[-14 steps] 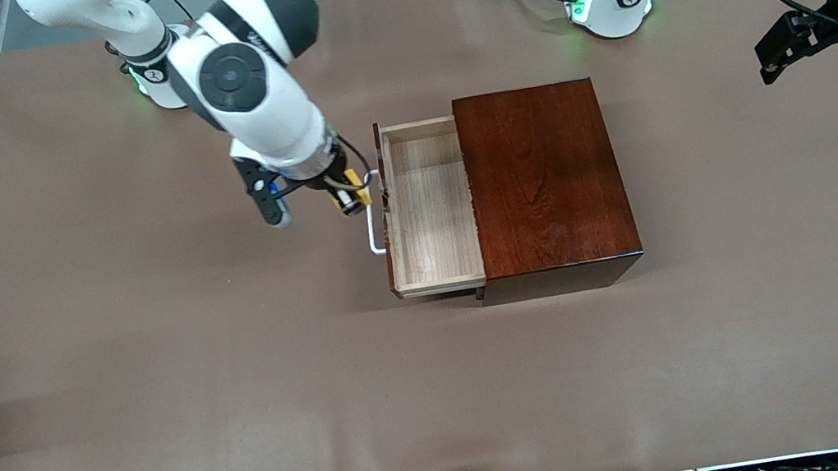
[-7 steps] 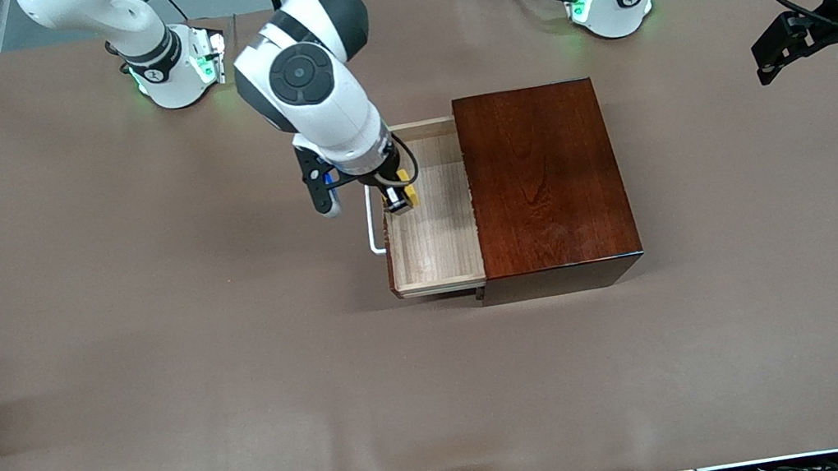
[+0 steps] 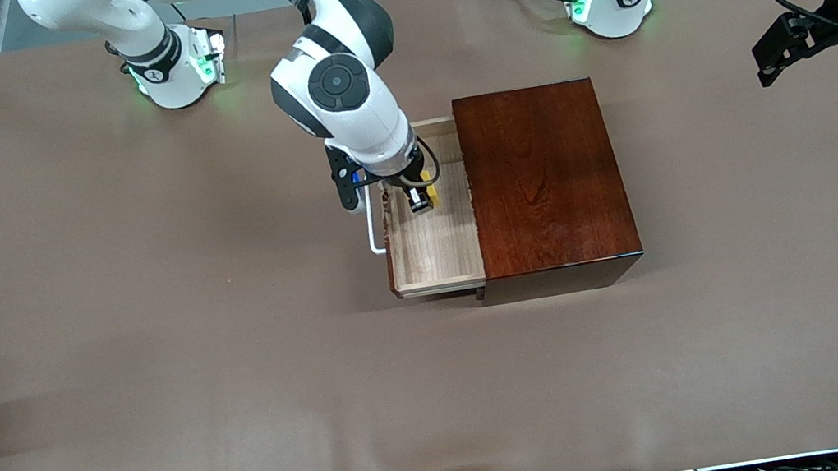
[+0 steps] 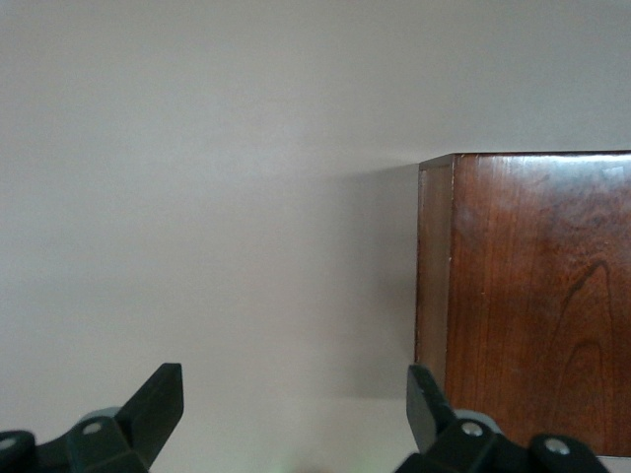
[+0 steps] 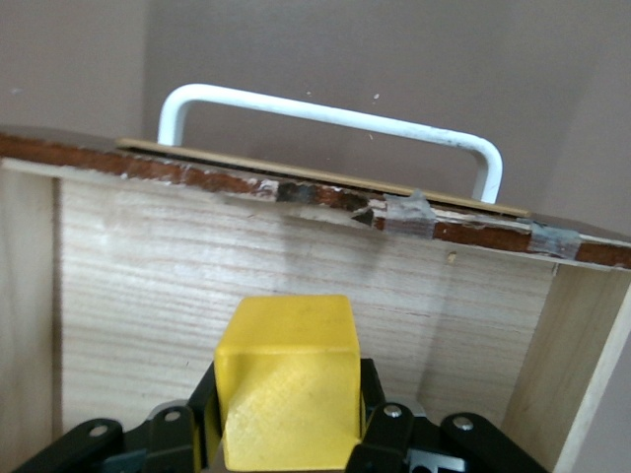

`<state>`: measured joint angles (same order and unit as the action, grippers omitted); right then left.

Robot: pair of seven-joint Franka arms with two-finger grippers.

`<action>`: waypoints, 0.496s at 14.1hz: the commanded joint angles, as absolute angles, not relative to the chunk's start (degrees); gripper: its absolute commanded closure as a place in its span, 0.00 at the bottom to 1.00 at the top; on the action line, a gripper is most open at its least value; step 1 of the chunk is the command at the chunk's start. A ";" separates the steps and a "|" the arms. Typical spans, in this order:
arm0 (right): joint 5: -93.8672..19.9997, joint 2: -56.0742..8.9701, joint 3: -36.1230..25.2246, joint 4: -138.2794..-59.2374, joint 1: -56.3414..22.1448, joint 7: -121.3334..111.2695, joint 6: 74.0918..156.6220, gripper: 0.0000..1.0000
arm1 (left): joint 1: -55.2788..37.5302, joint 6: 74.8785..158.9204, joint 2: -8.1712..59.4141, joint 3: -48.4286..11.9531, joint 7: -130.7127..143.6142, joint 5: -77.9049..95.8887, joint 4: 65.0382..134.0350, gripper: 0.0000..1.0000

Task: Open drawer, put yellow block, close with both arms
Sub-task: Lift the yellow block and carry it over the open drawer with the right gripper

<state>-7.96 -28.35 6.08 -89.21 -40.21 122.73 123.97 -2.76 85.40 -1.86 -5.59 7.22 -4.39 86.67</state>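
Over open drawer: right claw gripping yellow block; no legible writing

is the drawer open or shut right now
Open. The drawer is pulled out of the wooden box, its pale tray bare, white handle toward the right arm's end.

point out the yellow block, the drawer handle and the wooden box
yellow block (image 5: 286, 379), right wrist view, on its face toward the camera
drawer handle (image 5: 325, 111), right wrist view, on the middle of the white bar
wooden box (image 3: 543, 175), front view, on its dark top panel
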 commanded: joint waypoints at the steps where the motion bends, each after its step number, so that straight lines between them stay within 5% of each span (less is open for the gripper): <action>1: -8.44 -30.49 5.36 -88.24 -40.87 125.60 123.75 0.94 | -2.29 86.92 -2.02 -6.59 7.21 -3.78 87.45 0.00; 7: -8.88 -32.34 5.45 -88.42 -40.96 126.47 123.58 0.84 | -2.99 88.50 -0.27 -8.34 7.65 -3.52 87.28 0.00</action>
<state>-7.96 -32.26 5.99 -89.25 -40.25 125.25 123.98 -3.04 87.53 -0.70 -7.32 7.23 -4.39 87.16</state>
